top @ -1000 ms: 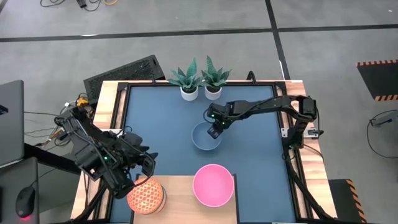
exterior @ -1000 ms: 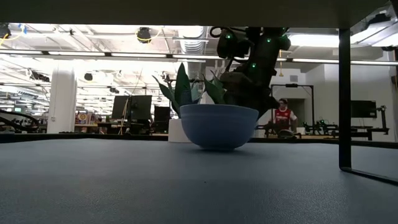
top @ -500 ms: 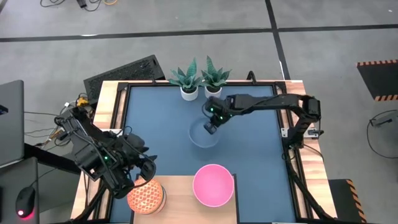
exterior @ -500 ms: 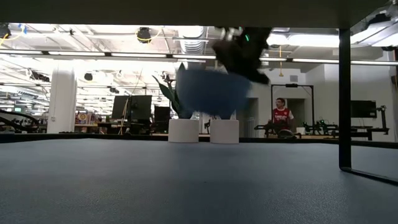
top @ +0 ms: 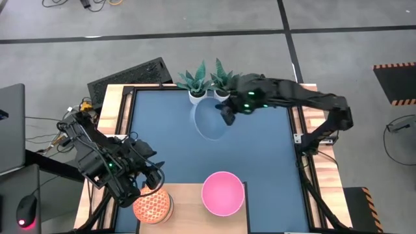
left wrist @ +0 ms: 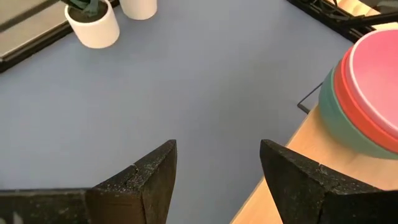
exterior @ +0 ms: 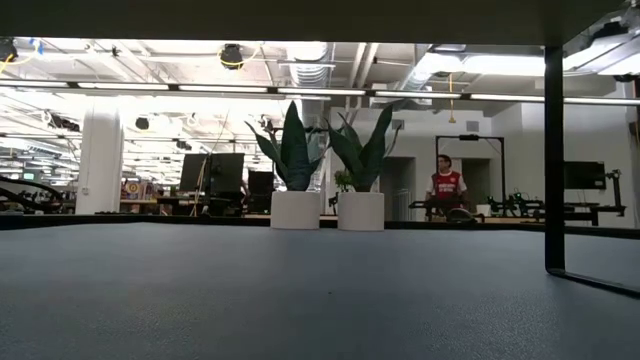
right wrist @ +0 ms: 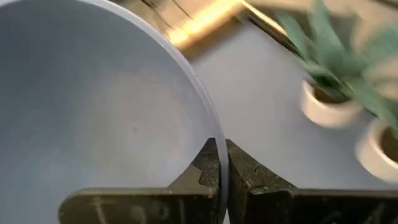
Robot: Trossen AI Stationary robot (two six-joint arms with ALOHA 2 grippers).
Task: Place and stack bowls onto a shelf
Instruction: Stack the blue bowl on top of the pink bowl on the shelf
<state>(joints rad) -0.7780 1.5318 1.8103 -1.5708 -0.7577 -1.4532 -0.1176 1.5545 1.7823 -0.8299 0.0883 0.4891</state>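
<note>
My right gripper is shut on a plain light blue bowl, high over the far middle of the dark blue table; the low view shows neither of them. A pink bowl sits nested in a red bowl, itself in a green bowl, on the pale wood shelf at the near edge. An orange-red patterned bowl stands on the shelf's left end. My left gripper hangs open just beyond that bowl, holding nothing. My right gripper pinches the light blue bowl's rim between its two fingers, one finger inside the bowl and the other outside the wall. The bowl is lifted clear of the table and hangs tilted from that one spot on its rim.
Two white pots with green plants stand at the table's far edge, close behind the raised bowl. Wooden side rails frame the table. A dark post stands at the right in the low view. A person stands in the room beyond.
My right gripper has risen and gone toward the table's far edge with the light blue bowl. The bowl stood on the table a second ago; it is now lifted clear and tipped, out of the low view.
</note>
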